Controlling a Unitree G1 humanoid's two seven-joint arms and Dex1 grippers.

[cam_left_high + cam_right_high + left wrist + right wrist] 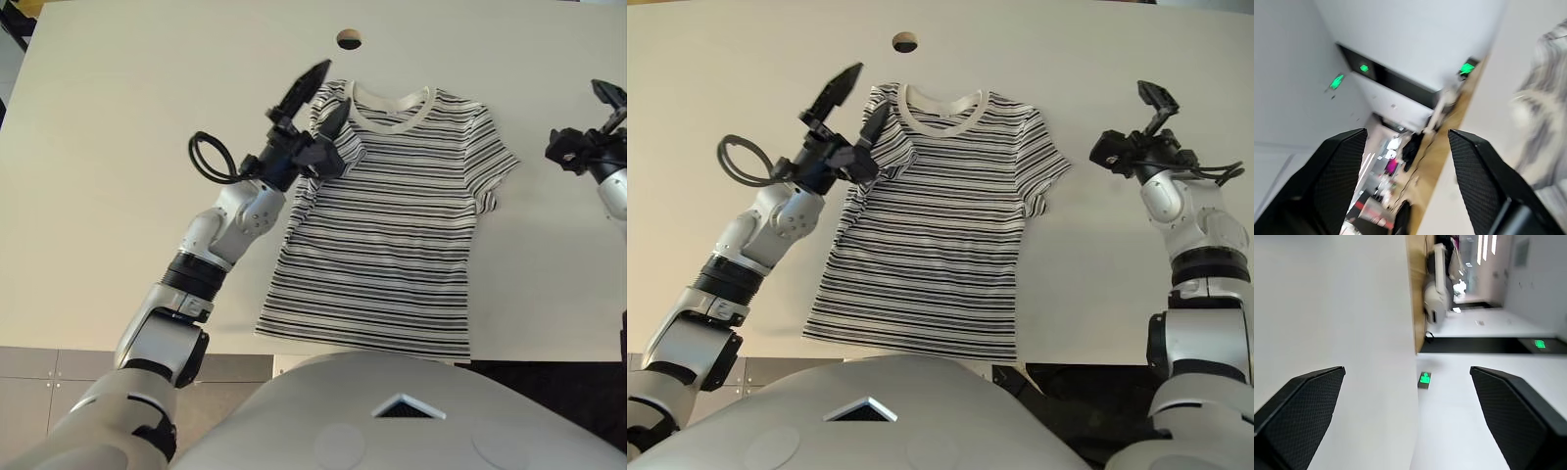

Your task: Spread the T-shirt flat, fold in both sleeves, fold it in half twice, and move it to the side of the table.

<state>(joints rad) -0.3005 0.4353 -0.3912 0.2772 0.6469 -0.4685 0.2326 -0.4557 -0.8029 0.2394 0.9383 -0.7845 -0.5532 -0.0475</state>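
A black-and-white striped T-shirt (392, 225) lies on the pale table (108, 127), collar away from me. Its left sleeve is tucked in over the body, leaving a rumpled edge (312, 191); the right sleeve (493, 162) sticks out to the side. My left gripper (333, 86) hovers open over the shirt's left shoulder, nothing between its fingers; the left wrist view shows both its black fingers (1337, 181) spread, with striped cloth (1547, 103) beside them. Off to the right of the shirt, my right gripper (1117, 117) is held open above bare table, empty.
A round hole (349, 39) in the tabletop sits just beyond the collar. Wide bare table stretches to the left of the shirt and a narrower strip to its right. The table's near edge (225, 350) runs just below the shirt's hem.
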